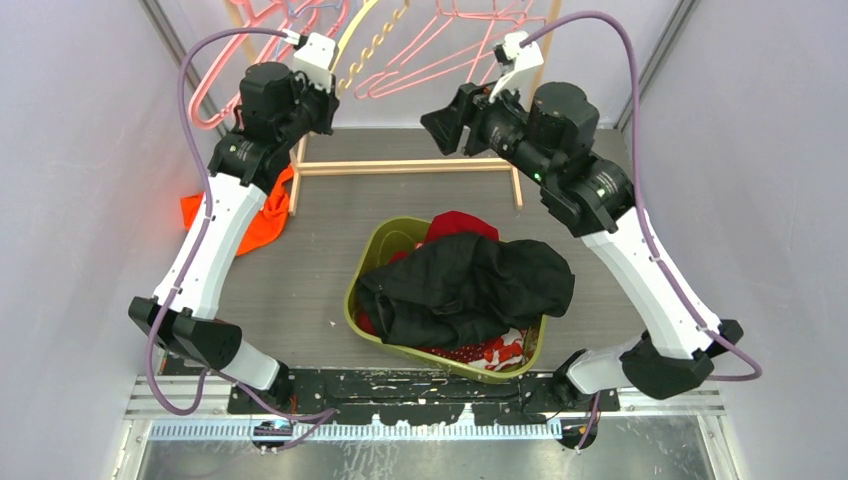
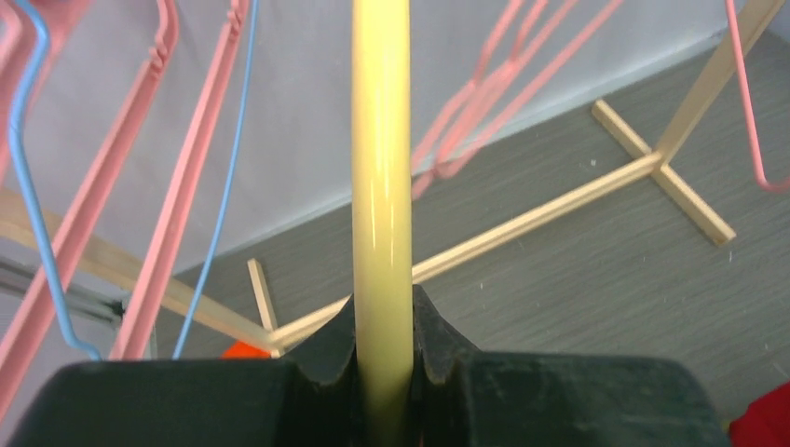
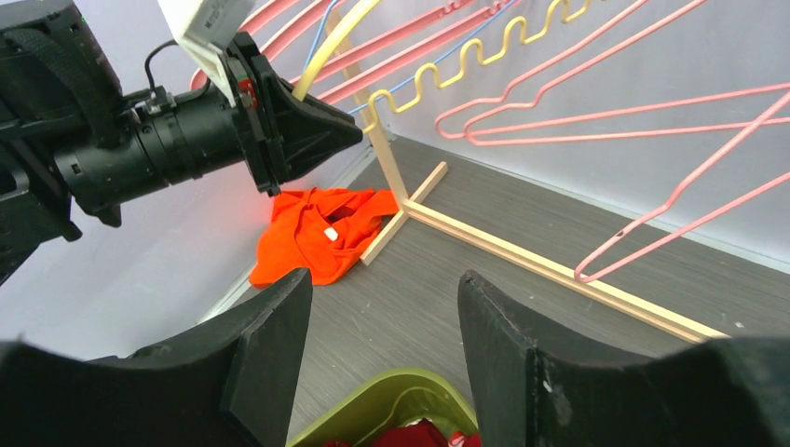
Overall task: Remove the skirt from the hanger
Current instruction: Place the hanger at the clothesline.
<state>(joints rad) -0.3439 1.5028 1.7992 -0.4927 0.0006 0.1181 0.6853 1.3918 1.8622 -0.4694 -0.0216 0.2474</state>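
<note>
- Here, the left gripper (image 2: 382,377) is clamped on the smooth bar of a yellow hanger (image 2: 381,177), which runs straight up between its two fingers.
- That hanger hangs among pink hangers (image 3: 596,107) on a wooden rack (image 1: 400,167) at the far end of the table (image 1: 320,265); no cloth shows on the yellow bar.
- The orange skirt (image 3: 317,233) lies crumpled on the table at the far left, touching the foot of the rack and below the left arm's wrist, clear of every hanger.
- The right gripper (image 3: 382,289) stands open with nothing between its fingers. It is raised above the table, pointing towards the left gripper and well apart from the skirt.
- A green basket (image 1: 385,235) sits near the arms' bases in the middle of the table, piled with clothes: a black garment (image 1: 470,285) on top, red pieces beneath.
</note>
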